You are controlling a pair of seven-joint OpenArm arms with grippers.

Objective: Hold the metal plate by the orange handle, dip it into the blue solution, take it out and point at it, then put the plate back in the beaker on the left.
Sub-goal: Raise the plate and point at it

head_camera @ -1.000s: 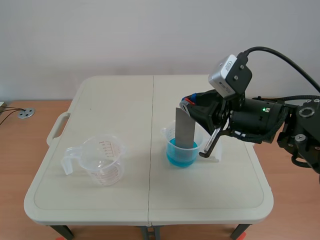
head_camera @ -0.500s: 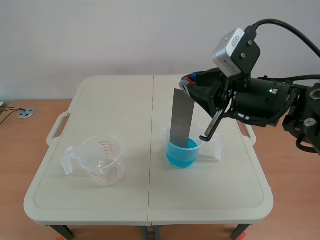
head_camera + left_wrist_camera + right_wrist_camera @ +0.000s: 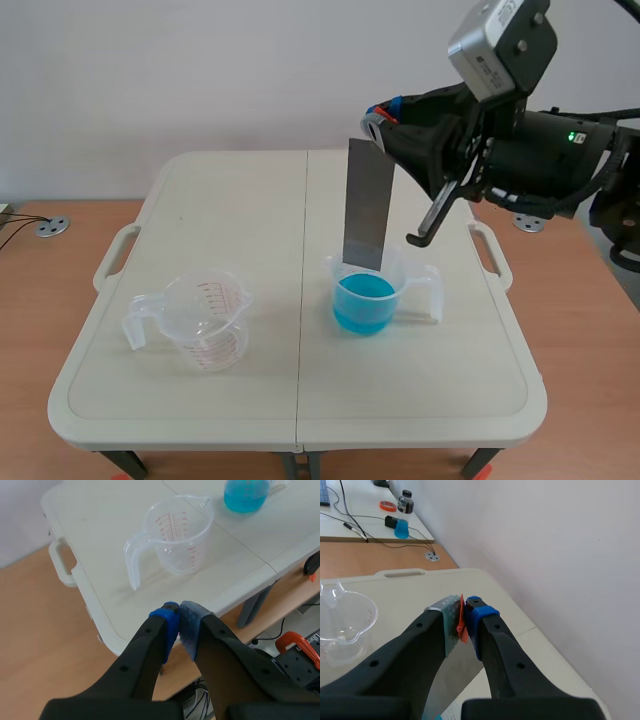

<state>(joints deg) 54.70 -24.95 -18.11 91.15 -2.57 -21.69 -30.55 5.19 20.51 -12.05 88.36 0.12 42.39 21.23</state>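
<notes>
A grey metal plate point(image 3: 366, 205) hangs upright over the beaker of blue solution point(image 3: 366, 293), its lower edge about level with the beaker's rim. My right gripper point(image 3: 379, 115) is shut on the plate's orange handle point(image 3: 462, 622), seen pinched between the pads in the right wrist view. The empty clear beaker point(image 3: 205, 320) stands on the left half of the table. My left gripper point(image 3: 179, 622) is shut on nothing, off the table's near left corner, with that empty beaker point(image 3: 177, 539) ahead of it.
The white folding table point(image 3: 300, 410) has a seam down its middle and carry handles on both sides. A second table with a bottle point(image 3: 405, 502) and cables stands far off in the right wrist view. A round desktop socket point(image 3: 51, 227) lies at left.
My right gripper has risen with the plate, lifting it out of the blue solution until its lower edge reaches the beaker's rim. The beakers have not moved.
</notes>
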